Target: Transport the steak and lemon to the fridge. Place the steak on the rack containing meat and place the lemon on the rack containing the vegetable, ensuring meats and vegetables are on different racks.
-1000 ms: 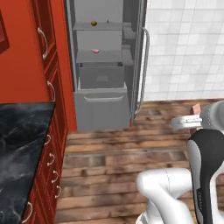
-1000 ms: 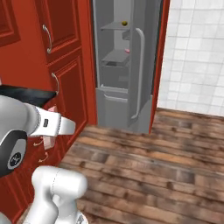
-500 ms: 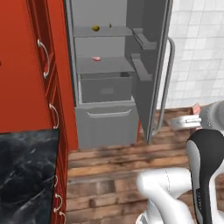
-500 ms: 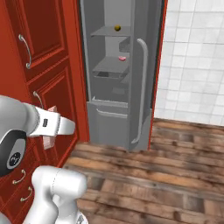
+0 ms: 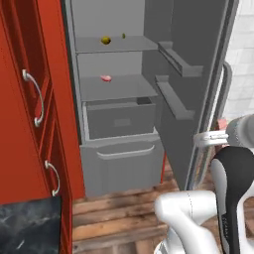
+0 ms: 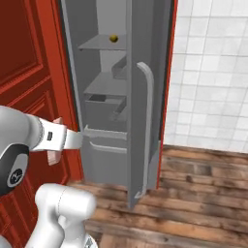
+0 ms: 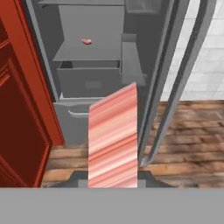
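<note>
The steak [image 7: 113, 138] hid the gripper [image 7: 113, 181] fingers, apparently clamped on it, before the open fridge [image 5: 198, 74], its top cropped.

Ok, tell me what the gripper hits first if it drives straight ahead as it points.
Probably the fridge's lower drawer front, below the rack containing meat; the held steak leads, and depth is uncertain.

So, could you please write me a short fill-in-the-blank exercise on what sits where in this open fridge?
1. The lemon lies on the fridge's ____ shelf.
2. The pink piece of meat lies on the ____ shelf.
3. The gripper is shut on the ____, a striped pink slab.
4. The floor is made of ____ planks.

Missing words: top; middle; steak; wooden
</note>
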